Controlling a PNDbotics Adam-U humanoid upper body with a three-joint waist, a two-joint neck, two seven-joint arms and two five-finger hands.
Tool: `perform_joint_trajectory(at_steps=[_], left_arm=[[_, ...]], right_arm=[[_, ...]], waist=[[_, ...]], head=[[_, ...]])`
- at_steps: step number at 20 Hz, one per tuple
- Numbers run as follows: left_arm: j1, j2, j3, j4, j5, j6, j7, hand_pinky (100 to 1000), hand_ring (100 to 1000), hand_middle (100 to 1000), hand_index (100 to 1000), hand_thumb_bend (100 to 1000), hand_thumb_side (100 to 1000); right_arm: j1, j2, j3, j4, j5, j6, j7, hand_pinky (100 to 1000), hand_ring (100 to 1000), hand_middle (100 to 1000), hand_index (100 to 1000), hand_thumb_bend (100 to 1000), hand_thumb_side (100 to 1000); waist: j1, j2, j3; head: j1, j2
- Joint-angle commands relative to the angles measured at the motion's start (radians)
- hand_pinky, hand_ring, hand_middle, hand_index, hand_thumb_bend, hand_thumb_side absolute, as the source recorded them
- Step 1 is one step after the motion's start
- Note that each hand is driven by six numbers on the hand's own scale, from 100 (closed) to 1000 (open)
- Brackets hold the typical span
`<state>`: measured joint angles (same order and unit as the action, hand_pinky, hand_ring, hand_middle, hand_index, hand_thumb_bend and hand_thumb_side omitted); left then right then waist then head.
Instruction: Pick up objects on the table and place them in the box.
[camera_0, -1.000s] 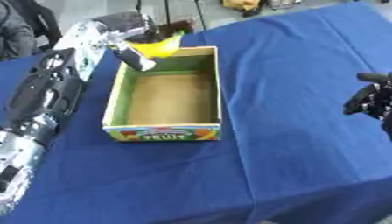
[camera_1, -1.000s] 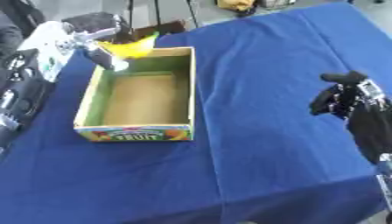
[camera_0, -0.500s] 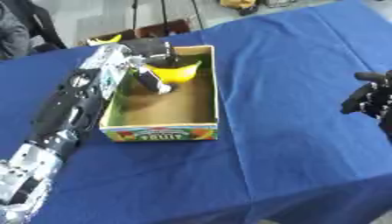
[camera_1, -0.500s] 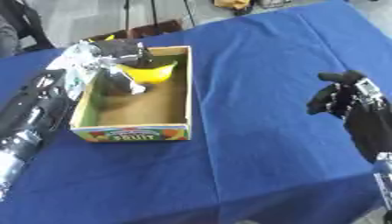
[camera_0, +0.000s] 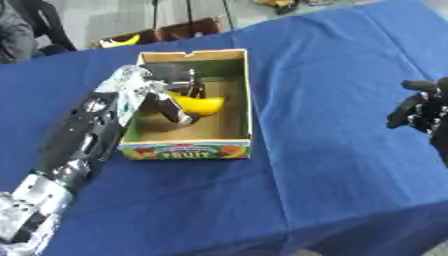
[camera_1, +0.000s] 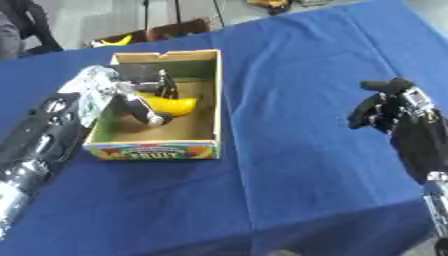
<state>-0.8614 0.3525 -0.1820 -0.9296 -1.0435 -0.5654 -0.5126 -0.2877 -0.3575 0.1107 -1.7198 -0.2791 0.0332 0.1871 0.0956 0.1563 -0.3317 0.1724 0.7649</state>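
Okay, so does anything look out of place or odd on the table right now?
Nothing stands out. The left robot hand holds the yellow object inside the upright cardboard box on the blue tablecloth. The right robot hand is idle at the right edge.

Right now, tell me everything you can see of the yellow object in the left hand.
The yellow object is smooth, curved and banana-like, lying roughly level inside the open cardboard box, low over its brown floor. The left hand has its fingers curled round the object's left end. Whether it touches the floor cannot be told.
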Motion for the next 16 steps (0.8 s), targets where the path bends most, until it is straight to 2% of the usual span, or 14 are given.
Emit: perform_joint_trajectory(at_steps=[1,2,4,9,12,14,15,16], left_arm=[[-0.010,0.047,0.005,-0.081,0.022,-0.008,-0.014,663,631,626,728,1000,828],[-0.006,0.057,0.011,-0.111,0.022,0.001,-0.006,672,638,629,729,1000,876],[0.011,0.081,0.025,-0.181,0.030,0.022,0.021,677,642,638,737,1000,914],[0.095,0.179,0.067,-0.423,0.146,0.075,0.096,681,649,666,759,1000,947],[0.156,0.256,0.100,-0.566,0.263,0.117,0.128,675,646,678,774,1000,936],[0.205,0.302,0.131,-0.647,0.355,0.152,0.145,668,639,677,771,1000,897],[0.233,0.322,0.150,-0.682,0.399,0.171,0.153,666,636,678,770,1000,921],[0.261,0.340,0.170,-0.713,0.438,0.191,0.159,665,634,674,769,1000,876]], right_arm=[[-0.009,-0.010,-0.012,-0.012,-0.003,-0.003,0.000,583,578,513,812,100,934],[-0.007,-0.009,-0.014,-0.011,-0.003,-0.003,-0.001,583,579,513,813,100,933],[-0.005,-0.009,-0.016,-0.011,-0.004,-0.003,-0.003,583,579,513,812,100,931],[0.006,-0.011,-0.022,-0.009,-0.004,-0.004,-0.008,583,579,513,812,100,930],[0.012,-0.011,-0.026,-0.008,-0.003,-0.005,-0.011,583,579,513,812,100,929],[0.016,-0.011,-0.027,-0.007,-0.003,-0.005,-0.011,584,580,514,812,100,928],[0.017,-0.011,-0.028,-0.007,-0.003,-0.005,-0.012,584,580,513,812,100,920],[0.019,-0.011,-0.029,-0.007,-0.003,-0.005,-0.013,584,580,514,812,100,928]], waist=[[-0.011,-0.017,0.007],[-0.011,-0.018,0.011],[-0.013,-0.020,0.019],[-0.017,-0.029,0.049],[-0.016,-0.035,0.070],[-0.017,-0.039,0.082],[-0.018,-0.040,0.089],[-0.018,-0.041,0.094]], head=[[-0.007,0.005],[-0.009,0.005],[-0.013,0.005],[-0.028,0.005],[-0.038,0.005],[-0.045,0.005],[-0.050,0.005],[-0.053,0.005]])
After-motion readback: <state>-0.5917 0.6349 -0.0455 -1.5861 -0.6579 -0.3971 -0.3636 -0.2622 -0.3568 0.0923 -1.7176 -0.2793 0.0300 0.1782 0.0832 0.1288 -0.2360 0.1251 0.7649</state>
